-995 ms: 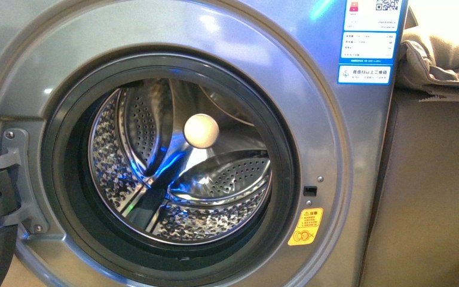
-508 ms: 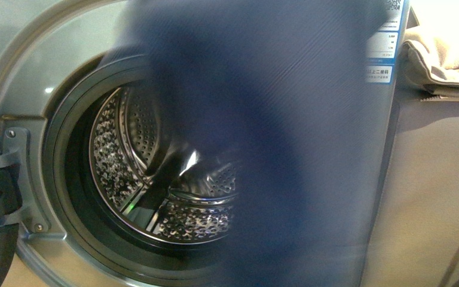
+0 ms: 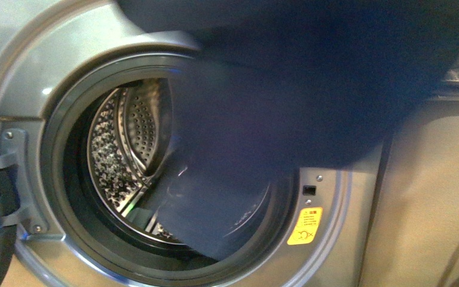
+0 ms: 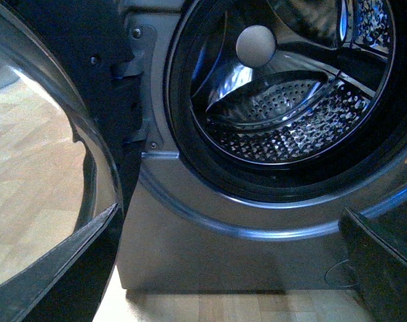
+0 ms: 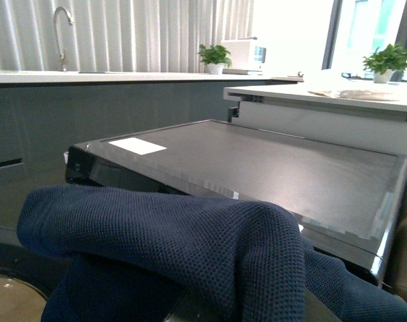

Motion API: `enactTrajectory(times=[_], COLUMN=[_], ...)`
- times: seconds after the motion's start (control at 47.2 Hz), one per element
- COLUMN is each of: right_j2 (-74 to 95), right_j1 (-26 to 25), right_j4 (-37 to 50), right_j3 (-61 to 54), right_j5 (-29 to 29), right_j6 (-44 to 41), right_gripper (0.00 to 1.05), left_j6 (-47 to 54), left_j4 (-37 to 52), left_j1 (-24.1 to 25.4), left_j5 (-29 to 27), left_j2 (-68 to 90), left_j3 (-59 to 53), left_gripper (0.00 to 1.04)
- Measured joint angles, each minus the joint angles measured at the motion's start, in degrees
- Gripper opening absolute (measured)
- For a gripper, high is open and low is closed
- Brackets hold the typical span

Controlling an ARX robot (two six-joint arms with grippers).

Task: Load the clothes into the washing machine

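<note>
Clothes (image 3: pixel 287 101) (navy, blurred) before open washing machine (image 3: pixel 54 72)

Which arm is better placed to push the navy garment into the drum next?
Right, probably. The navy garment lies draped right beneath the right wrist camera and hangs across the washing machine porthole; the left wrist view shows no fabric.

Pale wood floor (image 4: pixel 29 174) catches the daylight. A long grey cabinet (image 5: pixel 89 114) carries a curved tap (image 5: pixel 62 20), with white pleated curtains (image 5: pixel 156 33) behind it. A potted plant (image 5: pixel 215 55) sits near them, and a second plant (image 5: pixel 384 64) stands by the bright window (image 5: pixel 364 27). In the front view a plain beige panel (image 3: pixel 436 197) fills the right side
</note>
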Motion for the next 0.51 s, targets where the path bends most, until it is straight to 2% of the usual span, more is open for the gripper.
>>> enactTrajectory(times=[0.508], right_j2=[0.2], right_j1=[-0.1], right_j4=[0.0], right_j3=[-0.3], right_j5=[-0.3], right_j6=[0.1], right_gripper=[0.04], left_j6=[0.0], left_j4=[0.0], left_j1=[0.0], left_j5=[0.0], left_j2=[0.0], left_j3=[0.0], left_gripper=[0.98])
